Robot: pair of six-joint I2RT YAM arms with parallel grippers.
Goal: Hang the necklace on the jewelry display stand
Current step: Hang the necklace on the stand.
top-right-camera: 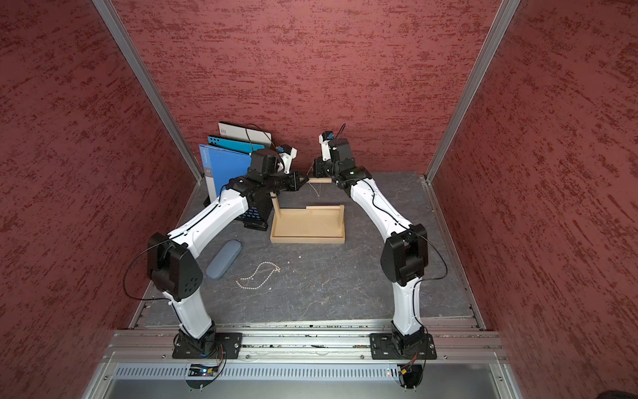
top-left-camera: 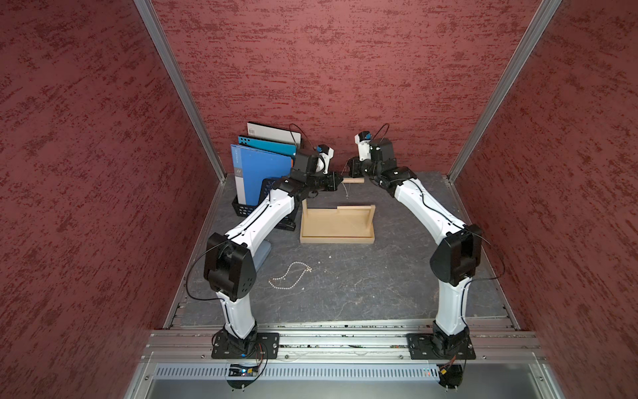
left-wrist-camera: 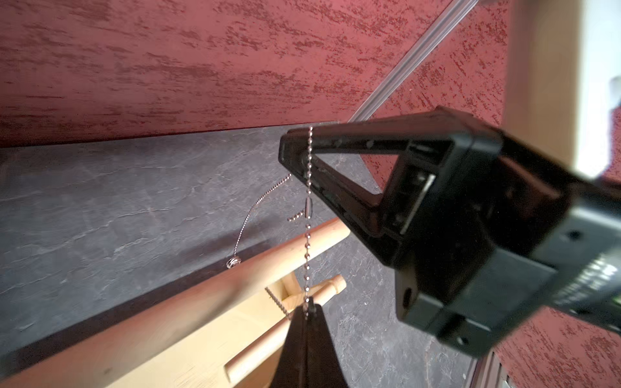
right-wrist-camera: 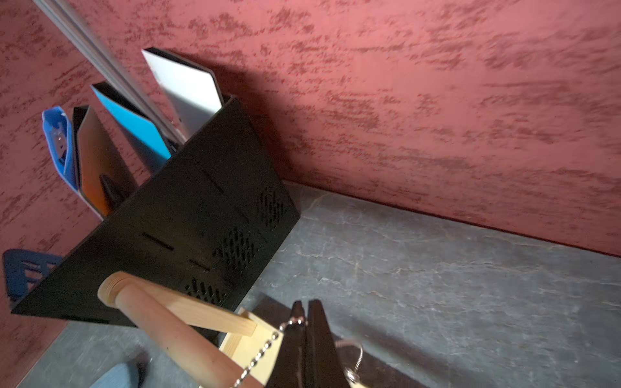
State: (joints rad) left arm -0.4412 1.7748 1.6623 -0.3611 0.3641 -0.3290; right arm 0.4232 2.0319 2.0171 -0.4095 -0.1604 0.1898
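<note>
Necklace (left-wrist-camera: pixel 307 242) first: it is a thin silver chain of tiny balls. It is up in the air, pulled in a line between the two tools. In both top views it sits a little above the middle of the frame.

The left tool (left-wrist-camera: pixel 307 307) is pinched tight on one part of the chain. The right tool (right-wrist-camera: pixel 306 312) is pinched tight on another part. A loose bit droops down with a small ring on it, near the crossbar (left-wrist-camera: pixel 268 255) of the jewelry display stand (top-left-camera: pixel 336 239). I cannot tell if any chain is over the bar yet.

What could go wrong? The chain is very thin and smooth, so I think it could slip out and drop onto the stand or the desk (top-left-camera: pixel 379 283). If the tools pull apart too hard, it might snap. If it catches on the wood, a tug might tip the stand. The loop has to go past the free end of the bar. Too low, and it would just hit the wood. The right arm is close to that end and could bump it.

A black file rack (right-wrist-camera: pixel 188 235) with blue folders (top-left-camera: pixel 257 172) stands just behind the left arm, left of the middle. A string of pale beads (top-left-camera: pixel 290 276) lies lower down on the desk, near a grey-blue case (top-right-camera: pixel 222 259). Both are well apart from the stand and block nothing.
</note>
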